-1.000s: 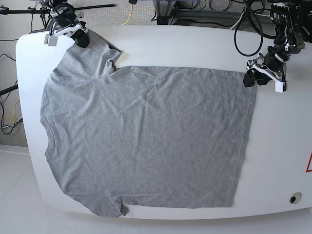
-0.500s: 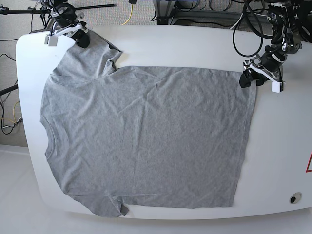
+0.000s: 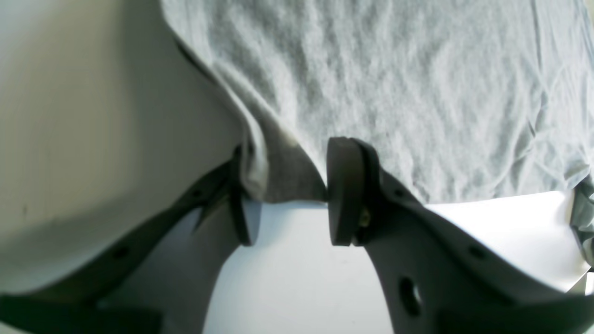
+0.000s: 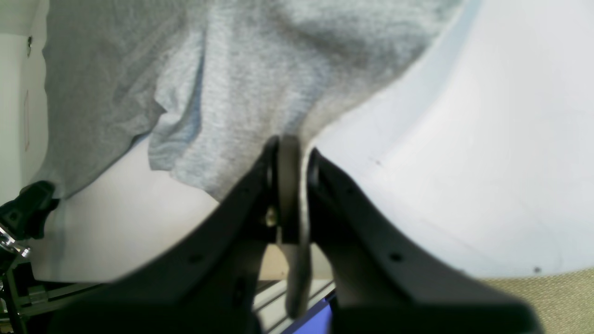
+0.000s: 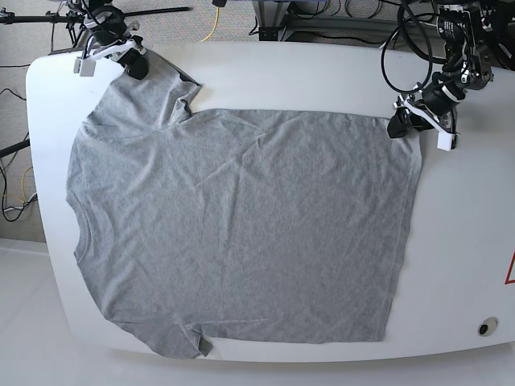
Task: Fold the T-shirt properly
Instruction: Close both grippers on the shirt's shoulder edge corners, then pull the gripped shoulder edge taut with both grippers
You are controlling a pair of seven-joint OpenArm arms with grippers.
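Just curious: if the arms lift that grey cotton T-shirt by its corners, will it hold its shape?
Probably not. The grey cotton T-shirt lies creased and its pinched sleeve bunches at the right gripper, so it would likely sag. It looks thin, probably light.

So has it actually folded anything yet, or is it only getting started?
Only starting. The T-shirt lies spread flat on the table, with no fold made. The right gripper is shut on a sleeve edge; the left gripper is open around the hem corner. Every fold is left.
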